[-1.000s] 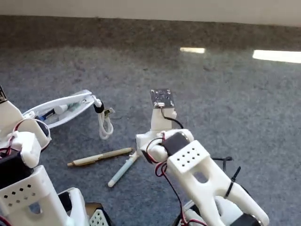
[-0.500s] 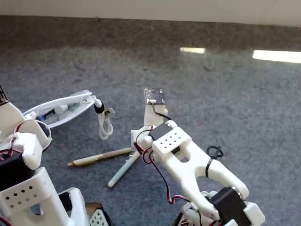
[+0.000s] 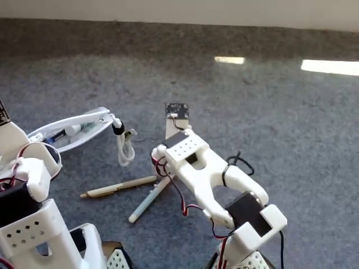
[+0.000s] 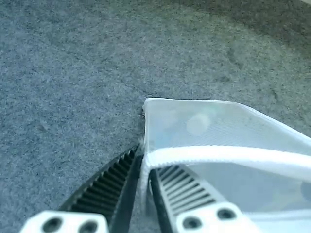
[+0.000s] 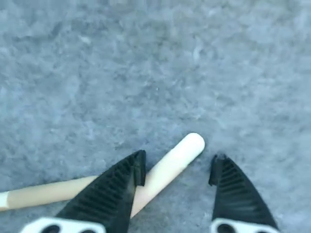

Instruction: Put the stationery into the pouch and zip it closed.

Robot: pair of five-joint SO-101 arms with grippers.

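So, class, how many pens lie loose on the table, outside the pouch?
2: a beige pen and a pale blue pen, both near the right gripper. Items inside the pouch may include more.
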